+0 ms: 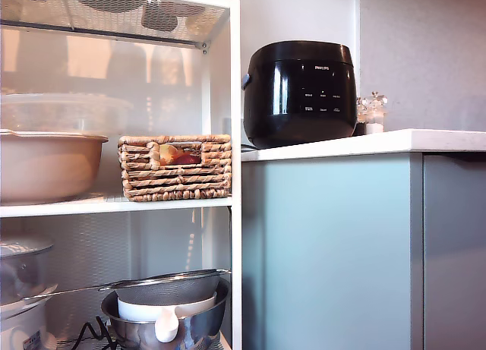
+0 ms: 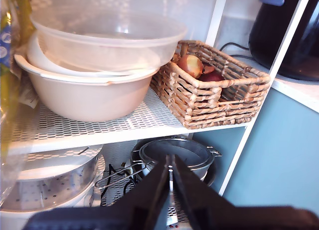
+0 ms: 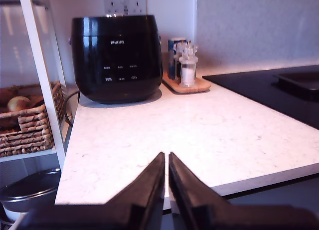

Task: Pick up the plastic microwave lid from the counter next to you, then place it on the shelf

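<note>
The plastic microwave lid [image 2: 107, 38] is a clear, shallow dome resting rim-up inside the beige bowl [image 2: 84, 95] on the white rack's shelf [image 2: 134, 122]. In the exterior view the lid [image 1: 64, 111] shows faintly above the bowl [image 1: 45, 164] at that view's left, and no arm is in sight. My first gripper [image 2: 170, 162] is shut and empty, hanging in front of the rack below shelf height. My second gripper [image 3: 166, 160] is also shut and empty, just off the front edge of the counter [image 3: 189, 135]. The lid's pink part is not visible.
A wicker basket [image 2: 214, 88] of onions stands beside the bowl. A black rice cooker [image 3: 117, 58] and grinders on a wooden tray [image 3: 187, 65] stand on the counter, with a black hob [image 3: 279, 90] further along. A mesh strainer [image 1: 163, 285] over a steel bowl sits on the lower shelf.
</note>
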### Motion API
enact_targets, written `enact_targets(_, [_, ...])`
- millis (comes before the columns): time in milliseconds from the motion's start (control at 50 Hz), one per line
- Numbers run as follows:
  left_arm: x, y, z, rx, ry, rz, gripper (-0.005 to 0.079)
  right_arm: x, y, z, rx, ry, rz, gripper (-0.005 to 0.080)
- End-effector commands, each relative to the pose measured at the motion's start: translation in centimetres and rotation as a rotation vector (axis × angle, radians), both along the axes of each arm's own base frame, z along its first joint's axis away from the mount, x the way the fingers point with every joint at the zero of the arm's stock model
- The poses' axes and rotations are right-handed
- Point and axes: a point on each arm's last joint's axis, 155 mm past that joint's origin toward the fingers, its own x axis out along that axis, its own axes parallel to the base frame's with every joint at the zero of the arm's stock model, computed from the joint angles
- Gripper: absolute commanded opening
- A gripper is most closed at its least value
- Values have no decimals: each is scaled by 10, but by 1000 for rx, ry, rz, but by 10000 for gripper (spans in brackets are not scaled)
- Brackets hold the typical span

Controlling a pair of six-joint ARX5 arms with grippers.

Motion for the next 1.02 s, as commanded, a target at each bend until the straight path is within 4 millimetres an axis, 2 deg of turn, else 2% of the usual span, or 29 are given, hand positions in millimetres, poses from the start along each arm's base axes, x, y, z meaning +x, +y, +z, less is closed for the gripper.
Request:
enact_targets(0, [-1, 2, -11, 2, 18, 10, -21, 3, 1, -19, 5, 26, 5, -13])
enact_targets(80, [-3, 5, -11, 4, 15, 20, -21, 0, 1, -23, 4, 13, 6, -13])
enact_targets(200, [-6, 8, -15, 8, 14, 36, -21, 3, 3, -47, 3, 77, 17, -13])
enact_targets(260, [-9, 8, -19, 11, 26, 36, -21, 4, 4, -53, 0, 90, 20, -13])
enact_targets(420, [-18, 10, -41, 38, 111, 33, -21, 2, 13, -67, 48, 150, 67, -12])
enact_targets(660, [-28, 11, -72, 50, 239, 32, -21, -7, 13, -108, 62, 319, 62, -12])
enact_targets(880, [-33, 12, -86, 59, 296, 32, -21, -20, 14, -144, 74, 473, 59, -12])
enact_targets(1000, [-37, 12, -93, 64, 329, 32, -21, -20, 14, -143, 74, 471, 59, -13])
